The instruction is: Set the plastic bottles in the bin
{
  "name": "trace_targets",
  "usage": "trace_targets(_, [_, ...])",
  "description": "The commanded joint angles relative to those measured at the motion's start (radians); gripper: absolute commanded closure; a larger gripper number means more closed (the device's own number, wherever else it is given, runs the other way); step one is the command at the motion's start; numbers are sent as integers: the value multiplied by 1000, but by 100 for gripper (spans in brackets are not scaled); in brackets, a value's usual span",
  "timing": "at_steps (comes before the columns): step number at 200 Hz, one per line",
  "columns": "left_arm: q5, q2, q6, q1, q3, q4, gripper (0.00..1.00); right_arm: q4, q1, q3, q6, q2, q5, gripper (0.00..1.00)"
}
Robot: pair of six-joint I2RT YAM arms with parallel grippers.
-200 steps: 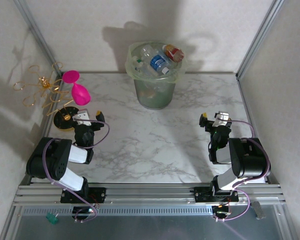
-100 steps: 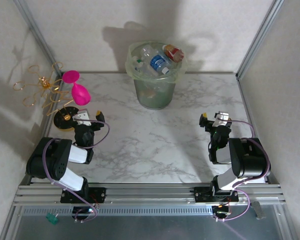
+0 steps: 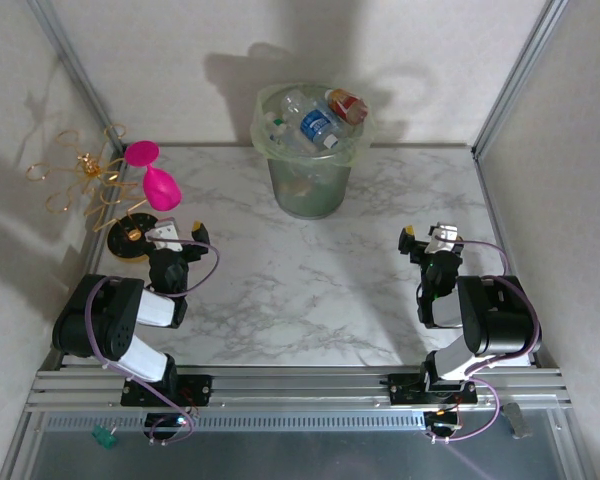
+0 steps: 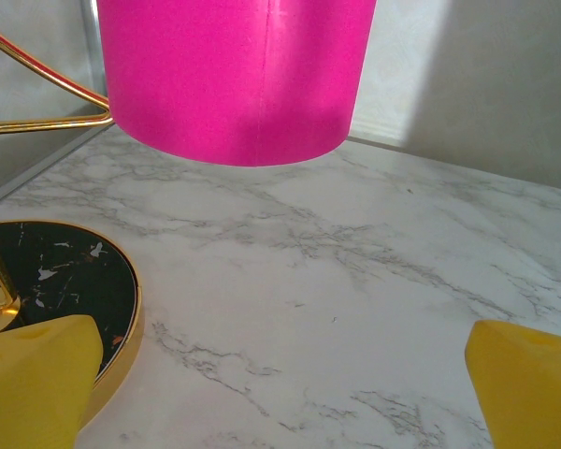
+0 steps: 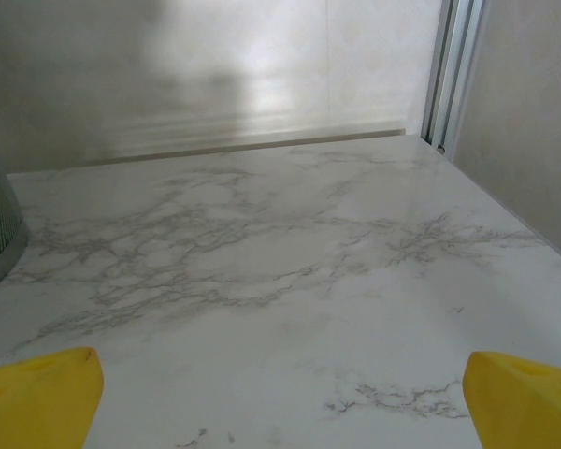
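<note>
Resting both arms at the near edge of the counter (image 3: 300,300), I am holding my left end effector (image 3: 170,233) and my right end effector (image 3: 432,237) with fingers spread wide and nothing between them. The bin (image 3: 305,185) is standing at the far middle of the counter, well apart from both. The plastic bottles (image 3: 315,122) are lying piled inside it, reaching its rim. The pink ornament (image 3: 156,182) is hanging just ahead of my left end effector.
</note>
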Motion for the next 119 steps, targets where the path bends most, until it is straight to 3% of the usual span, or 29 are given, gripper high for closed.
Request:
trace_targets(1, [1,-4,14,1,9,8,1,12,-7,12,-8,1,-9,1])
trace_targets(119, [15,-3,10,8,13,0,1,12,-6,12,-8,1,-9,1])
